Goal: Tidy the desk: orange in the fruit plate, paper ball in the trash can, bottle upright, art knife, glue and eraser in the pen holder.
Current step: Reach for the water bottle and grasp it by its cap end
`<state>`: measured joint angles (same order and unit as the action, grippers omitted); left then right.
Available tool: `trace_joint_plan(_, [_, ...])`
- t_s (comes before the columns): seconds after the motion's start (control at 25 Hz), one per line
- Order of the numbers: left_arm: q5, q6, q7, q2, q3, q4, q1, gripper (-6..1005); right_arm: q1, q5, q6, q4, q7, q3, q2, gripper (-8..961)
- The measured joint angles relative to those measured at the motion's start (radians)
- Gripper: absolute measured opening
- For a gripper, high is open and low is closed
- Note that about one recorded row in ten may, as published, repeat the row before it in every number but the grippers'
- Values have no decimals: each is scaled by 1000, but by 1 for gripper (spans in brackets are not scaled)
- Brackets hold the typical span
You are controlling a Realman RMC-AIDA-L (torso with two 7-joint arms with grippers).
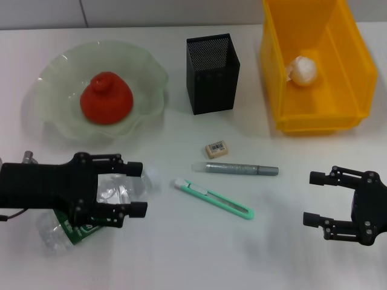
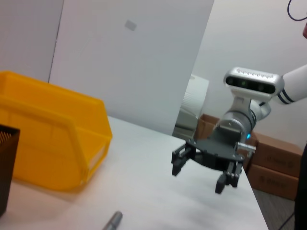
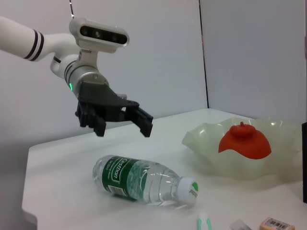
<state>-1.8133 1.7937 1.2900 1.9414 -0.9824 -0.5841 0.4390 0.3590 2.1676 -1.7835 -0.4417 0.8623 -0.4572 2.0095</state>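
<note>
Right now my left gripper [image 1: 138,188] hangs wide open above the bottle [image 3: 144,180] lying on its side, touching nothing — it's round and slick, so an off-centre squeeze could roll it away; my right gripper [image 1: 315,199] idles open

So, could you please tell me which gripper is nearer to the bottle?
Left. The left gripper hangs open directly above the lying bottle; the right gripper hovers across the table beyond the art knife.
</note>
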Motion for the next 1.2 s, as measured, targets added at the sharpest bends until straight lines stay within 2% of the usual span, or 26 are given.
trace_joint_plan(0.24, [-16,-25,134,15,29,-54,42,783,0,0,-3,0,8,0,0,764])
trace_joint_plan(0.32, [-52,-42,212,26,30,-111,65,783,-1,0,-2,0,8,0,0,764])
trace_joint_plan(0.36, [-109,-55,283,38,31,-171,85,783,-3,0,0,0,9,0,1,764])
trace_joint_plan(0.48, [-178,-61,359,50,30,-231,113,783,-4,0,0,0,9,2,1,763])
trace_joint_plan(0.56, [-301,-60,494,72,30,-320,166,783,-5,0,-3,0,9,6,1,764])
trace_joint_plan(0.6, [-301,-60,494,72,30,-320,166,783,-5,0,-3,0,9,6,1,764])
trace_joint_plan(0.72, [-401,-38,606,92,15,-399,213,783,-6,0,-3,0,9,8,2,765])
trace_joint_plan(0.76, [-474,-6,675,108,0,-458,248,783,-6,0,-3,0,9,8,2,764])
trace_joint_plan(0.92, [-535,26,734,121,-12,-507,282,783,-6,-2,-3,0,9,8,2,763])
trace_joint_plan(0.96, [-578,51,822,126,-60,-534,324,783,-6,-3,-4,0,10,9,2,763])
trace_joint_plan(1.12, [-630,39,920,128,-145,-543,363,783,-6,-4,-4,0,10,9,2,764])
trace_joint_plan(1.16, [-656,21,971,131,-193,-545,377,783,-5,-5,-4,0,9,9,2,764])
trace_joint_plan(1.2, [-656,21,971,131,-193,-545,377,783,-5,-5,-4,0,9,9,2,765])
